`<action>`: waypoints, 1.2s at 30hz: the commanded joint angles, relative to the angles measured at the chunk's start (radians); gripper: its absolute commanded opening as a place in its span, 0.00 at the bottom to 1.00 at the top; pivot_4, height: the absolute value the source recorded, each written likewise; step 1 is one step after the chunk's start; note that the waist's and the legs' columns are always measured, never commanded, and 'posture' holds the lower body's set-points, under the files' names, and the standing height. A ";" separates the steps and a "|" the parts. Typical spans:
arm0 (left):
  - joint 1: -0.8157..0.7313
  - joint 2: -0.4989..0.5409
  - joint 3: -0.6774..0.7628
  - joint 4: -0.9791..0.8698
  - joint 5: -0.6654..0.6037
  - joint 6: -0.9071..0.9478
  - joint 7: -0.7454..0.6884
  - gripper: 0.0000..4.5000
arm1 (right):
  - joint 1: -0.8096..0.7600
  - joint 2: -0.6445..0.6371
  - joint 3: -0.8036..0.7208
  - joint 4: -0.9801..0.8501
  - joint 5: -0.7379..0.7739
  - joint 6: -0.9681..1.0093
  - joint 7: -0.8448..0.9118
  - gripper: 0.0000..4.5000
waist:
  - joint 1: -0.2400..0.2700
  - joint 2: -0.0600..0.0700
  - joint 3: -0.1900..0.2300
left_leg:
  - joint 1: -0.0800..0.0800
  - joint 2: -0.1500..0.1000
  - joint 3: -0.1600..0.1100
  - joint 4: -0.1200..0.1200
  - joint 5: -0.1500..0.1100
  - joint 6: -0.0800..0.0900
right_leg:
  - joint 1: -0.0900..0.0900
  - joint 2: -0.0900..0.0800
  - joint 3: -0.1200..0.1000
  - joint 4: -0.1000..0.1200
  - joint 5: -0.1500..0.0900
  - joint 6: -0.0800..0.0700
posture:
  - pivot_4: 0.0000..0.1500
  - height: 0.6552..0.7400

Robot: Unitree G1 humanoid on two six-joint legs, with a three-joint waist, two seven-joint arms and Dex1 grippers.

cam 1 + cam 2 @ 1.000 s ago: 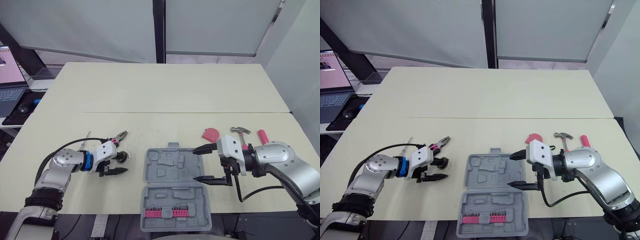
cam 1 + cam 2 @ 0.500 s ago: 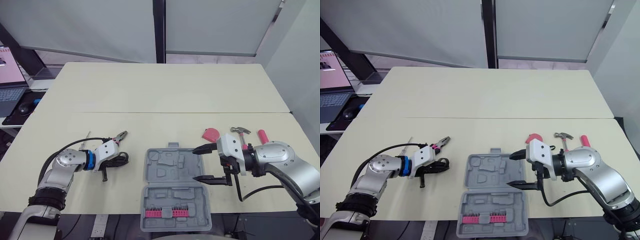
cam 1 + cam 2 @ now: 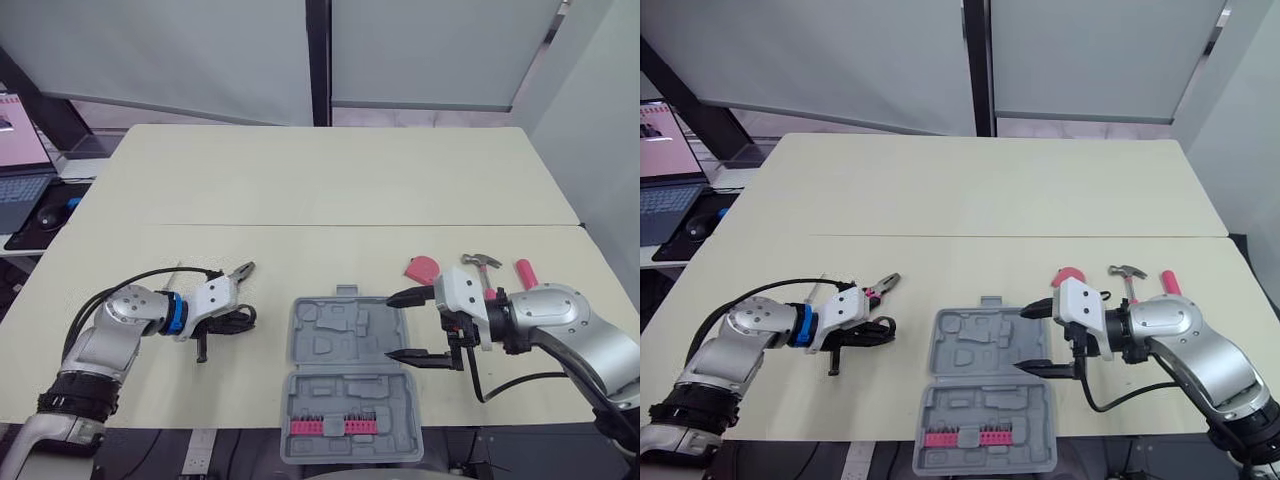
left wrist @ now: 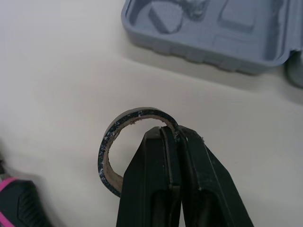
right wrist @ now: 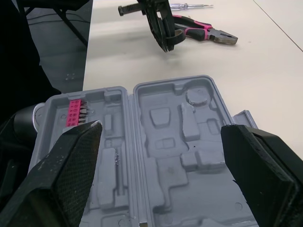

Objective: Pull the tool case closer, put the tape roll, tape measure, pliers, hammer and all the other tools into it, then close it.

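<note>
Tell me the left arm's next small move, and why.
Probably lift the tape roll slightly and start carrying it toward the open tool case. The left claw is shut on the roll's rim, pinching it between both fingers, and the case lies open nearby with empty moulded recesses.

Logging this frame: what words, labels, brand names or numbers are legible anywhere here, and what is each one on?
No text can be read in any of these views.
Screen of the laptop: it shows content, but too small to read.
Grey tool case, pink tape measure, tape roll: no lettering or numbers visible on them.
</note>
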 commanded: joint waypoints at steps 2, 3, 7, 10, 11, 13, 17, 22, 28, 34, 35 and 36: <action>-0.029 -0.046 -0.015 -0.179 -0.082 0.196 0.026 0.01 | 0.000 -0.006 -0.040 -0.043 0.014 0.024 -0.032 1.00 | 0.003 0.000 0.000 | 0.000 0.000 0.000 0.000 0.000 0.000 | 0.000 0.000 0.000 0.000 0.000 0.000 | 1.00 1.00; -0.037 -0.062 -0.025 -0.186 -0.079 0.214 0.037 0.01 | -0.003 -0.004 -0.039 -0.043 0.013 0.031 -0.039 1.00 | 0.002 0.000 0.000 | 0.000 0.000 0.000 0.001 0.000 0.000 | 0.000 0.000 0.000 0.000 0.000 0.000 | 1.00 1.00; -0.084 -0.125 -0.079 -0.137 -0.039 0.210 0.077 0.01 | -0.010 -0.004 -0.031 -0.047 0.008 0.043 -0.051 1.00 | 0.000 0.000 0.000 | 0.000 0.000 0.000 0.001 0.000 0.000 | 0.000 0.001 0.000 0.000 0.000 0.000 | 1.00 1.00; -0.121 -0.163 -0.107 -0.090 -0.024 0.216 0.098 0.01 | -0.009 -0.009 -0.029 -0.052 0.006 0.052 -0.058 1.00 | -0.001 0.000 0.000 | 0.000 0.000 0.000 0.001 0.000 0.000 | 0.000 0.001 0.000 0.000 0.000 0.000 | 1.00 1.00; -0.130 -0.171 -0.117 -0.073 -0.015 0.209 0.100 0.01 | -0.007 -0.011 -0.029 -0.055 0.005 0.054 -0.060 1.00 | -0.001 0.000 0.000 | 0.000 0.000 0.000 0.001 0.000 0.000 | 0.000 0.001 0.000 0.000 0.000 0.000 | 1.00 1.00; -0.142 -0.185 -0.132 -0.045 -0.004 0.200 0.105 0.01 | -0.005 -0.012 -0.031 -0.059 0.004 0.058 -0.062 1.00 | -0.002 0.000 0.000 | 0.000 0.000 0.000 0.000 0.000 0.000 | 0.000 0.001 0.000 0.000 0.000 0.000 | 1.00 1.00; -0.150 -0.203 -0.155 -0.018 0.007 0.193 0.108 0.01 | 0.000 -0.014 -0.033 -0.066 0.004 0.065 -0.071 1.00 | 0.000 0.000 0.000 | 0.000 0.000 -0.001 0.000 0.000 0.000 | 0.000 0.001 0.000 0.000 0.000 0.000 | 1.00 1.00; -0.152 -0.228 -0.168 0.002 0.017 0.179 0.115 0.01 | 0.003 -0.017 -0.032 -0.069 0.002 0.067 -0.077 1.00 | 0.000 0.000 0.000 | 0.000 0.000 -0.001 0.001 0.000 0.000 | 0.000 0.001 0.000 0.000 0.000 0.000 | 1.00 1.00; -0.154 -0.240 -0.176 0.024 0.033 0.159 0.117 0.01 | 0.006 -0.020 -0.036 -0.075 0.004 0.072 -0.079 1.00 | 0.000 0.000 0.000 | 0.000 0.000 -0.001 0.001 0.000 0.000 | 0.000 0.001 0.000 0.000 0.000 0.000 | 1.00 1.00; -0.161 -0.246 -0.188 0.051 0.047 0.121 0.114 0.01 | 0.010 -0.025 -0.039 -0.081 0.006 0.074 -0.079 1.00 | 0.000 0.000 0.000 | 0.000 0.000 -0.001 0.001 0.000 0.000 | 0.000 0.001 0.000 0.000 0.000 0.000 | 1.00 1.00; -0.162 -0.248 -0.186 0.053 0.047 0.116 0.117 0.01 | 0.011 -0.026 -0.040 -0.081 0.007 0.074 -0.079 1.00 | 0.000 0.000 0.000 | 0.000 0.000 -0.001 0.001 0.000 0.000 | 0.000 0.001 0.000 0.000 0.000 0.000 | 1.00 1.00; -0.163 -0.250 -0.185 0.054 0.047 0.113 0.118 0.01 | 0.012 -0.027 -0.041 -0.082 0.007 0.074 -0.079 1.00 | 0.000 0.000 0.000 | 0.000 0.000 -0.001 0.001 0.000 0.000 | 0.000 0.001 0.000 0.000 0.000 0.000 | 1.00 1.00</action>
